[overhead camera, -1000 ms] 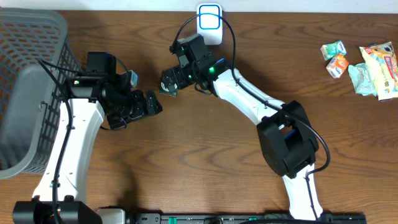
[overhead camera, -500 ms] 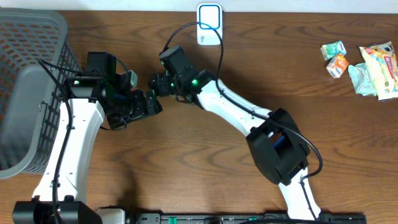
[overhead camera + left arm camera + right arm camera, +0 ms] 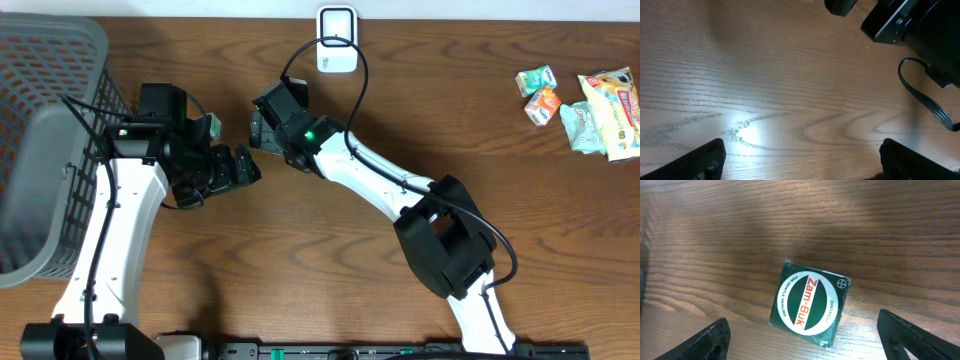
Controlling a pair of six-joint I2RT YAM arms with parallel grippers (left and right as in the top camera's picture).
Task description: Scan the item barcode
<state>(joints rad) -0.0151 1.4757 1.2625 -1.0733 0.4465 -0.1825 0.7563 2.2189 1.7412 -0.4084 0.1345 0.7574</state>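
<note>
Box (image 3: 809, 303): green, labelled Zam-Buk, lying flat on the desk (image 3: 880, 235), untouched.
Right hand (image 3: 260, 128): open, fingers wide apart above the box.
Left hand (image 3: 800, 161): open, over the desk.

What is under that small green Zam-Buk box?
The box lies on the wooden table, round label up. Only bare wood shows around it. Its underside is covered, so whatever is printed there, a barcode perhaps, cannot be seen.

"Zam-Buk" was printed in red across the white oval on a green box (image 3: 808, 305), "FOR GENTLE HEALING" was curved along the oval's edge, print on the snack packets (image 3: 612, 112) could not be read
</note>
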